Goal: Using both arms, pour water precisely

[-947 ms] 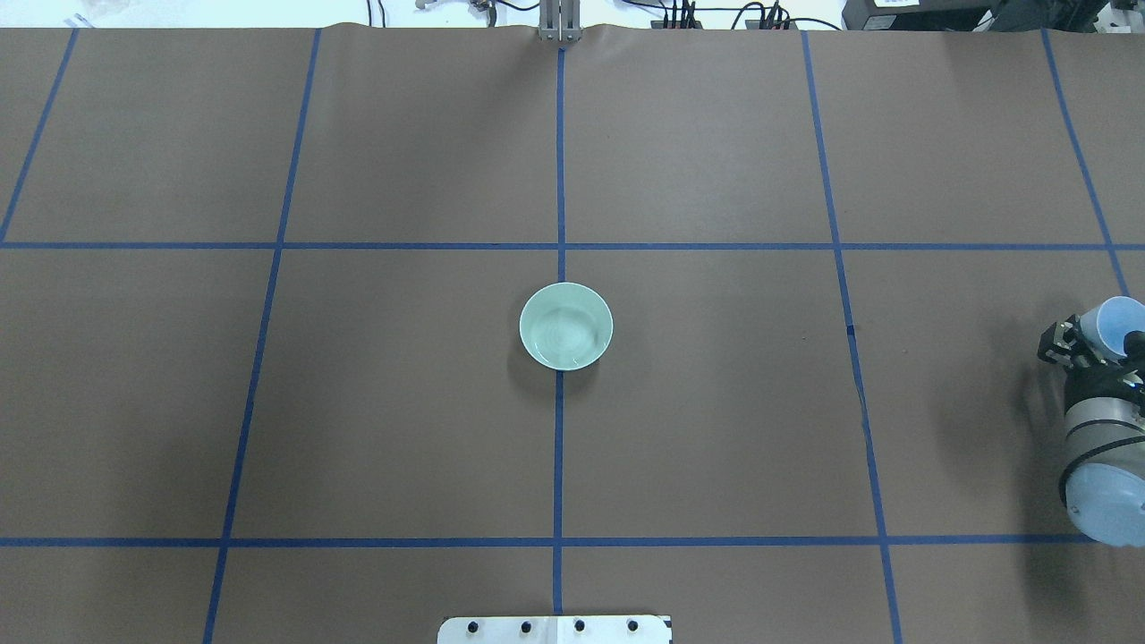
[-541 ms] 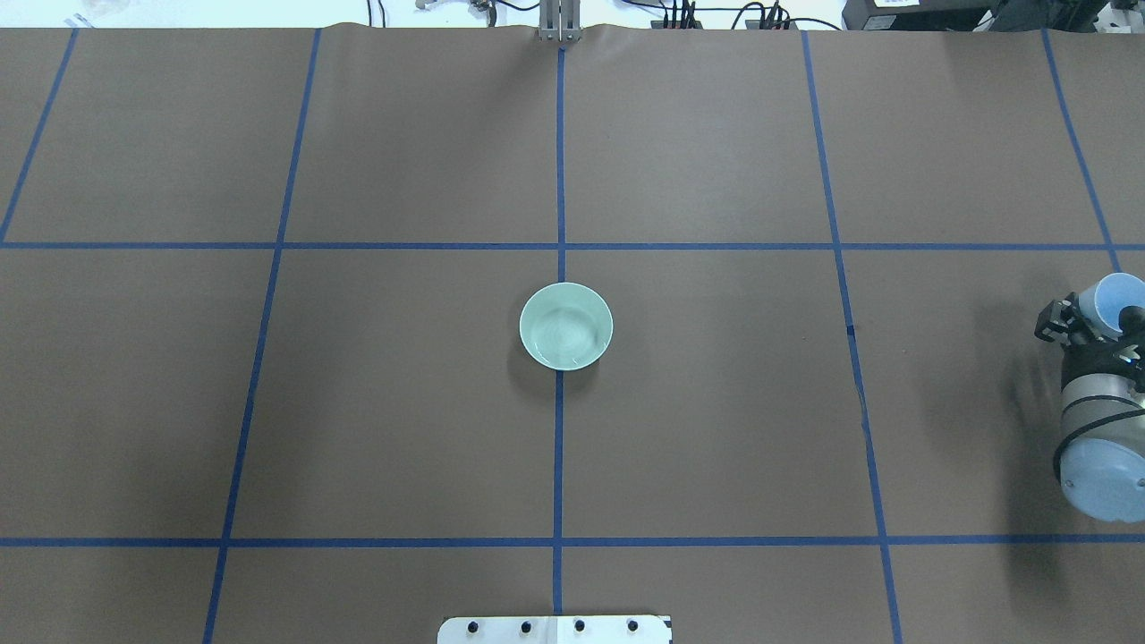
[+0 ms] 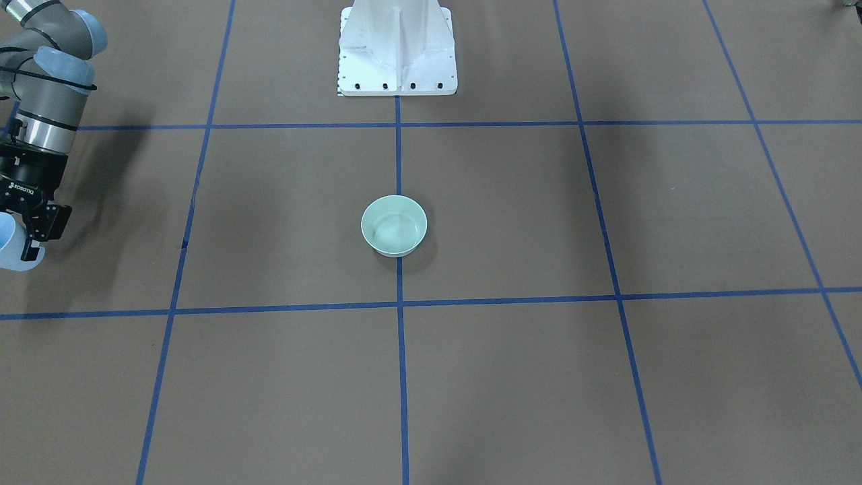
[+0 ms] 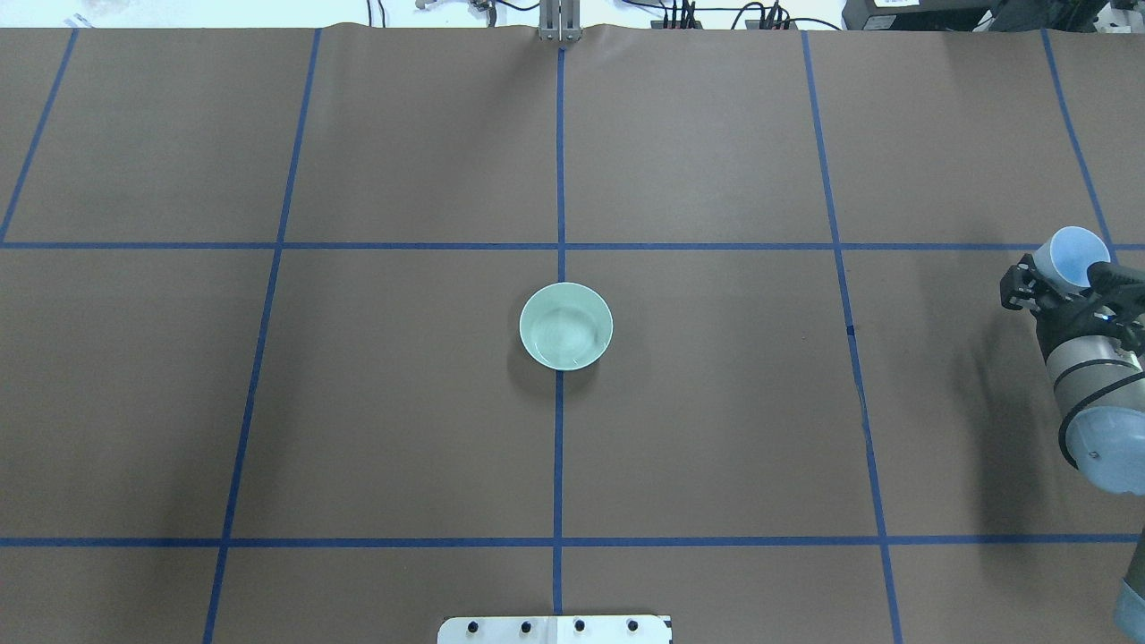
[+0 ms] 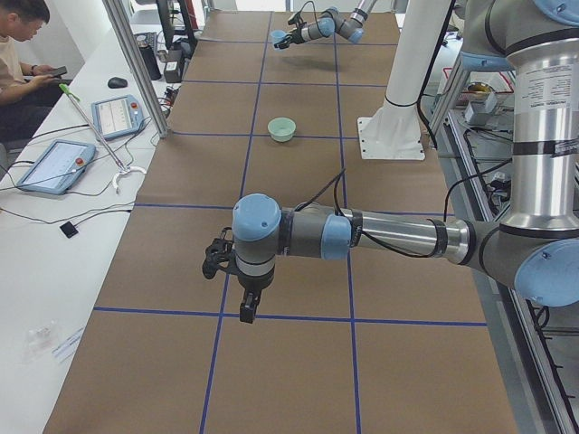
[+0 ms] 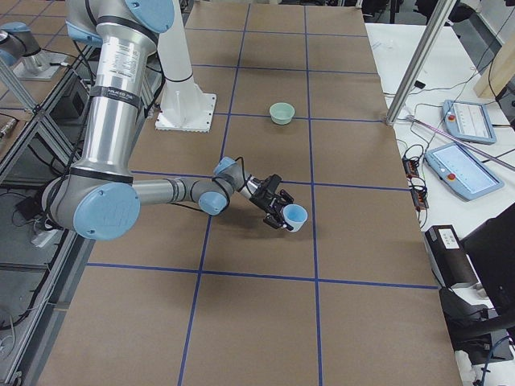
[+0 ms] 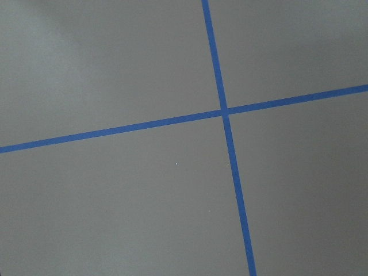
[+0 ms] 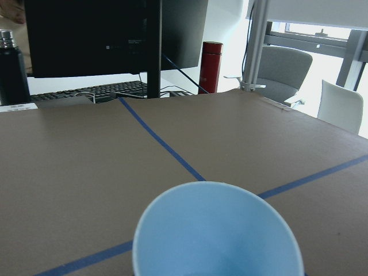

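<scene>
Right tool [image 4: 1067, 283] gripping blue cup [image 4: 1077, 252], bowl [image 4: 566, 326] well apart, left tool [image 5: 232, 287] open

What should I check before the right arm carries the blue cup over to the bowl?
1. Right fingers clamped on blue cup: ok.
2. Cup mouth facing up: ok.
3. Water level in cup: cannot tell; the wrist view cuts off its bottom.
4. Green bowl upright, mouth unobstructed: ok.
5. Left fingers open or shut: open.
</scene>
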Motion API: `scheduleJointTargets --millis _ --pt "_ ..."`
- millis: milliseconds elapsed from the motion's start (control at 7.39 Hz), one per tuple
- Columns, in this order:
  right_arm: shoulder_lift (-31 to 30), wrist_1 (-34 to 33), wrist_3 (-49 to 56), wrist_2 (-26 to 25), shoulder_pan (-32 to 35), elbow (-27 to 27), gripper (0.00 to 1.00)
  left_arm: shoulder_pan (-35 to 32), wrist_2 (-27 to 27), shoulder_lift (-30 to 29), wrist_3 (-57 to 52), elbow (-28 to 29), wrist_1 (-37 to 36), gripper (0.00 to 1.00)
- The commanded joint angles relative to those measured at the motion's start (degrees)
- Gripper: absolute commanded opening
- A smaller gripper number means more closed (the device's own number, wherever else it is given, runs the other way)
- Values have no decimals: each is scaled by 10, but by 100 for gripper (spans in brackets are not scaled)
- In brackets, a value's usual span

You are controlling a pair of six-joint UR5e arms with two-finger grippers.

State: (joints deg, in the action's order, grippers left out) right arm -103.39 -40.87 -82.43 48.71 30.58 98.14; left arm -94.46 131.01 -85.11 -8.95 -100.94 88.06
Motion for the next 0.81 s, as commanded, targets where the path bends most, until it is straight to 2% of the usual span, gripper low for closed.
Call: scheduleJointTargets --millis 0,271,541,677 --pt "14 141 174 56 7 1 0 -5 0 3 -1 0 0 100" --pt "42 244 363 150 8 -2 0 -5 0 3 0 0 0 100" --pt "98 273 484 277 21 -1 0 -5 0 3 0 0 1 100" --pt "124 273 492 351 27 -4 0 -5 0 3 0 1 0 100"
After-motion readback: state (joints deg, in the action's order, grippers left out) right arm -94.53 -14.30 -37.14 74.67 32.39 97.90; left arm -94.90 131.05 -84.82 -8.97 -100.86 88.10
